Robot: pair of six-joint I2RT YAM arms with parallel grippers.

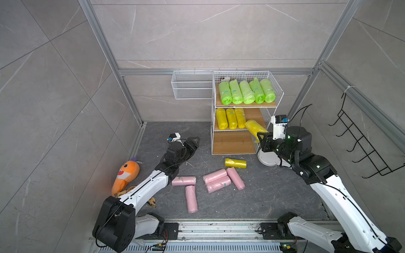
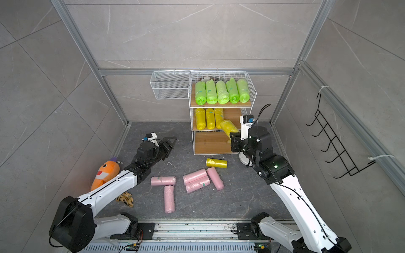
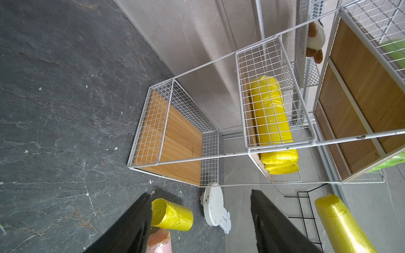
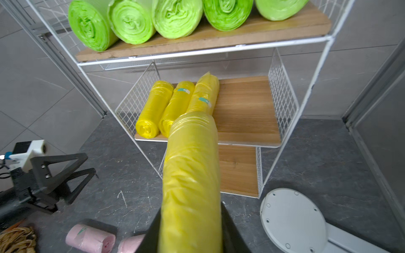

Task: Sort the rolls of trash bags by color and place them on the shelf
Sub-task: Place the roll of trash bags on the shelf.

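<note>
Nearest the robot, five pink rolls (image 1: 191, 199) lie loose on the counter (image 1: 274, 192). One lies lengthwise at the front, one crosswise just behind it, and three are bunched together to their right. None of them has reached the shelf. Just behind the bunch lies a loose yellow roll (image 1: 235, 163), also waiting.

A little farther back, the left claw (image 1: 194, 141) hovers over bare counter to the left of the shelf. The left wrist view shows its fingers (image 3: 135, 223) well apart with nothing between them. Across from it, the right claw (image 1: 260, 137) is closed around the near end of the held yellow roll (image 1: 253, 127). This roll tilts up and away toward the front edge of the middle board (image 1: 257, 114). In the right wrist view its far tip sits in front of a roll already placed there; I cannot tell whether they touch.

At the back stands the shelf (image 1: 276, 89). Its bottom board (image 1: 233, 142) is bare. The middle board carries three yellow rolls (image 1: 231, 118) side by side on its left half, with the right half free. The top board holds five green rolls (image 1: 247, 92) in a row, so that color looks finished.

By my count eight of fifteen rolls are placed and one is on its way. One yellow and all five pink are left, the pink presumably for the bottom board.
</note>
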